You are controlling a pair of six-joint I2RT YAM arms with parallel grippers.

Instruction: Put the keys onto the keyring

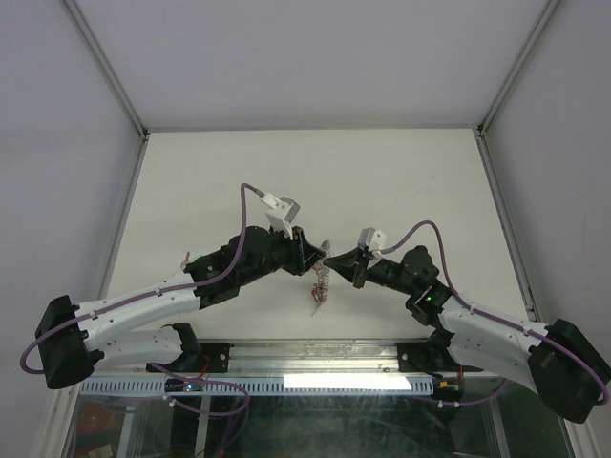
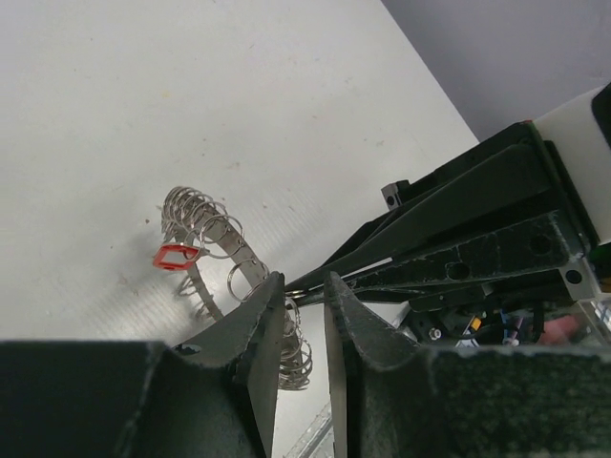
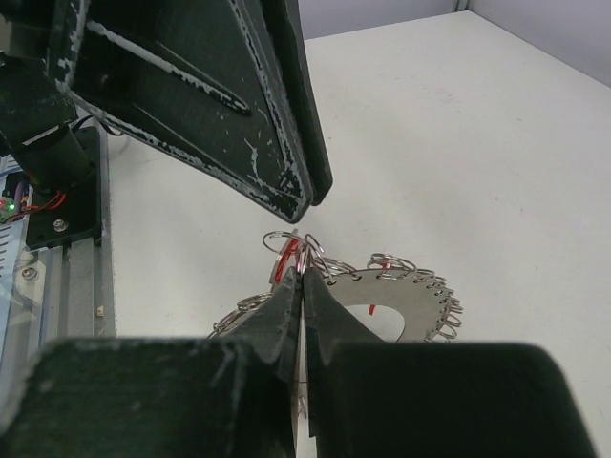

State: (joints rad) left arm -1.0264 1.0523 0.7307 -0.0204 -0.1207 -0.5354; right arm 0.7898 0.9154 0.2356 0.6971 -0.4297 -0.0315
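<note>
The keyring (image 1: pixel 320 284) is a grey metal plate (image 3: pixel 410 298) edged with many small wire rings (image 2: pixel 212 229). It hangs off the table between the two arms. My right gripper (image 3: pixel 304 275) is shut on its upper edge, pinching rings there. A red plastic-headed piece (image 2: pixel 177 256) hangs from one ring; I cannot tell whether it is one of the keys. Another red piece shows on the keyring. My left gripper (image 2: pixel 304 282) faces the right one tip to tip, its jaws a narrow gap apart with wire rings seen between them. Its fingers (image 3: pixel 239 124) end just above the top ring.
The white table (image 1: pixel 382 181) is walled in by pale panels at the left, right and back. A metal rail (image 1: pixel 315 358) runs along the near edge between the arm bases. Purple cables (image 1: pixel 250 205) loop above both wrists.
</note>
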